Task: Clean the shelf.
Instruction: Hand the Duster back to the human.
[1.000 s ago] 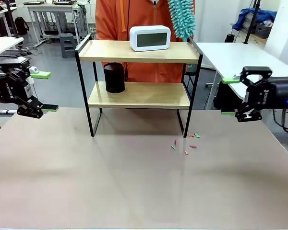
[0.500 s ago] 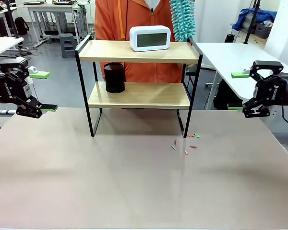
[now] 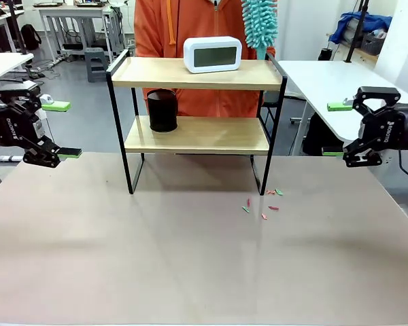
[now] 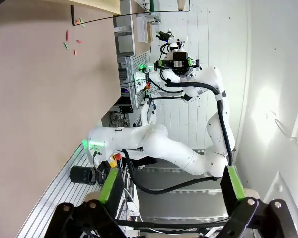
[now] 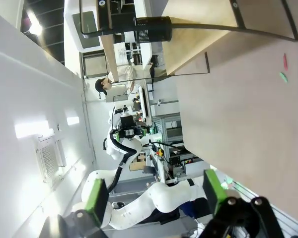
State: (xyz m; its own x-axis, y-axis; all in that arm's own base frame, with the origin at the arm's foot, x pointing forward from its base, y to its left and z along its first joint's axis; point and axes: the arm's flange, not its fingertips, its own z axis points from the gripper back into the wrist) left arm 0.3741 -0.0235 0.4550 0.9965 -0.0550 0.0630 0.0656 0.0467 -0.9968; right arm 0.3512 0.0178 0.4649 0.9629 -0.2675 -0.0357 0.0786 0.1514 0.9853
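A white digital clock (image 3: 213, 54) with a grey screen stands upright on a wooden board, and a black cylindrical mesh cup (image 3: 162, 111) stands on the board beneath it, toward the left end. Behind them stands a person in an orange hooded jacket (image 3: 190, 27), with a teal fluffy duster (image 3: 260, 24) hanging at the upper right. Small red and green scraps (image 3: 264, 204) lie scattered on the brown table (image 3: 190, 258). White tables (image 3: 333, 78) stand farther back.

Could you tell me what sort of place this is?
Probably a robotics lab: two white arms with open grippers, left and right, flank a two-tier wooden shelf, with plain white worktables behind.
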